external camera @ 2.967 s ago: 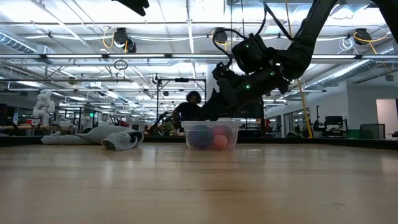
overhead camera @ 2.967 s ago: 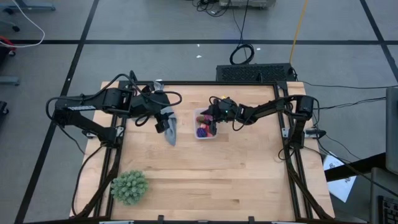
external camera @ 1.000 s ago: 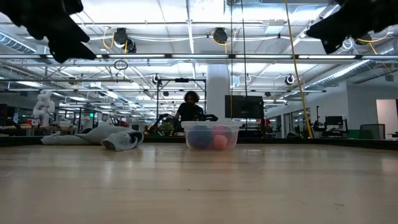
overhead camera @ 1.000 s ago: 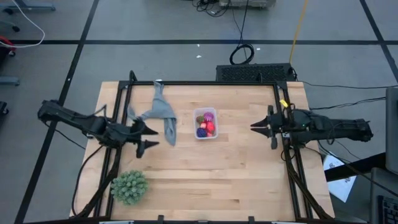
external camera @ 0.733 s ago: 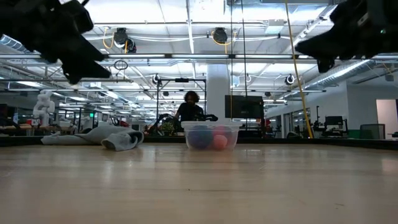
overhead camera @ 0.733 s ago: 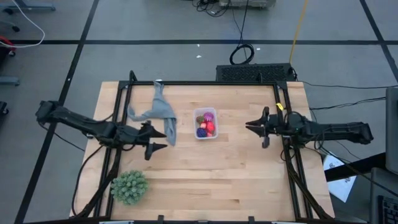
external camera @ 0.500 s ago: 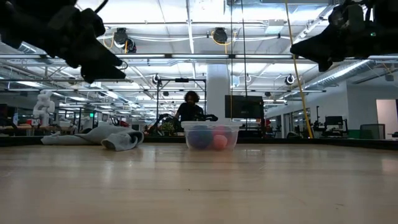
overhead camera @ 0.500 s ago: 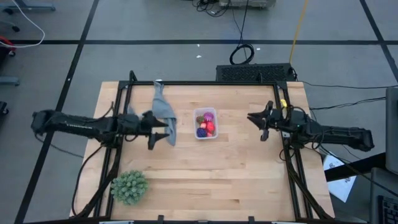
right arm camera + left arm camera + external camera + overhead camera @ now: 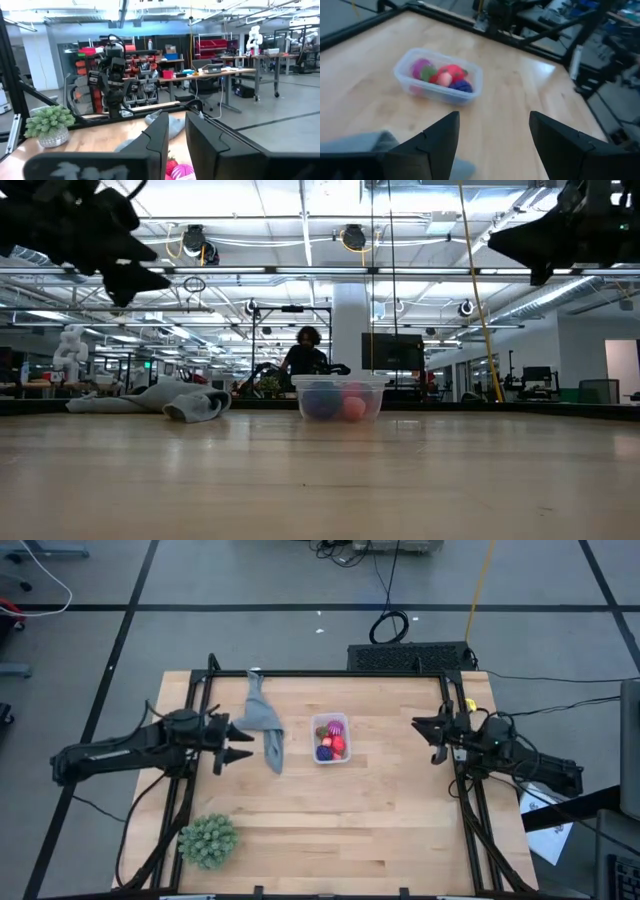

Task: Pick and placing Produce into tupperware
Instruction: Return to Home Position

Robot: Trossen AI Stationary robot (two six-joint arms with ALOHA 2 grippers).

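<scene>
Now | clear rectangular plastic tupperware (image 9: 331, 760) holds small toy fruits (image 9: 333, 740), mid wooden bench (image 9: 330, 830) | left end effector (image 9: 237, 744) and right end effector (image 9: 428, 737) flank it, about equally near | both spread, empty

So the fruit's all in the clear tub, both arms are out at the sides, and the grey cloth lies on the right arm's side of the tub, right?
No: the high view shows the grey cloth on the left arm's side of the tupperware. The produce is inside, and the left gripper and right gripper sit near the table's edges.
</scene>
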